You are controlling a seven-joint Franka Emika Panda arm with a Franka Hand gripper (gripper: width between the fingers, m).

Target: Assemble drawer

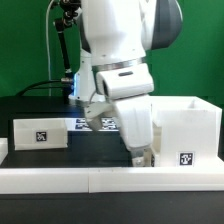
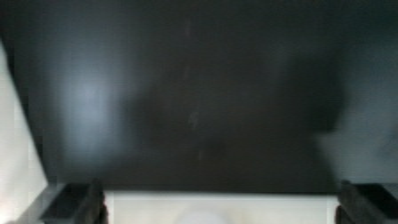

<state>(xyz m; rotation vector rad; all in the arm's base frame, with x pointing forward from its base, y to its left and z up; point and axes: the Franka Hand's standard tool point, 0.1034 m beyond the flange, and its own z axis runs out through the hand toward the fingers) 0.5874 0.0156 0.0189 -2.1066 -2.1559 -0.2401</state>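
Note:
The large white drawer casing (image 1: 186, 128), with a tag on its front, stands at the exterior view's right. One shallow white tray (image 1: 40, 133) with a tag stands at the left. The second tray is hidden or out of view. My gripper (image 1: 141, 156) hangs low just beside the casing, near the front border wall. In the blurred wrist view my gripper (image 2: 217, 205) is open, its dark fingers (image 2: 71, 203) wide apart. A white surface (image 2: 217, 212) lies between them; I cannot tell which part it is.
The long low white border wall (image 1: 70, 178) runs along the table's front. The marker board (image 1: 92, 124) lies flat behind the arm. The black table (image 2: 196, 90) fills most of the wrist view.

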